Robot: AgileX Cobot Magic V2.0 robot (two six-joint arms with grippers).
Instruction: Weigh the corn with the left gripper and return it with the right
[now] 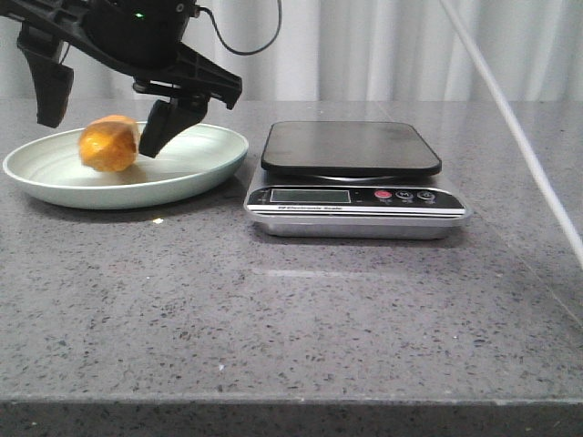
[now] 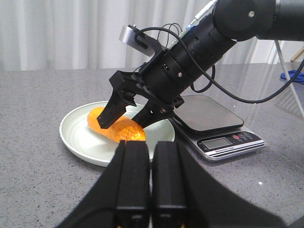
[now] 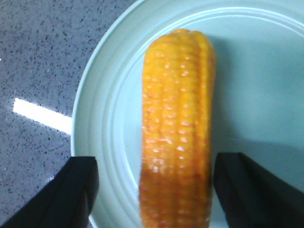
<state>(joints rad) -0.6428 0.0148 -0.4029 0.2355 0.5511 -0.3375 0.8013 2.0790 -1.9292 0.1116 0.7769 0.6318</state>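
The orange-yellow corn [image 1: 109, 143] lies on the pale green plate [image 1: 211, 150] at the left of the table. My right gripper [image 1: 100, 130] reaches across from above and is open, one finger on each side of the cob without touching it. The right wrist view shows the corn [image 3: 178, 128] between the spread fingers of that gripper [image 3: 164, 190], with gaps on both sides. In the left wrist view my left gripper [image 2: 152, 148] is shut and empty, held back from the plate [image 2: 76, 137], looking at the corn [image 2: 121, 129] and the right gripper [image 2: 122, 122].
A digital kitchen scale [image 1: 351, 150] with a dark platform stands just right of the plate, its display facing the front; it also shows in the left wrist view [image 2: 209, 111]. A white rod [image 1: 510, 118] slants across the right side. Grey stone tabletop all around.
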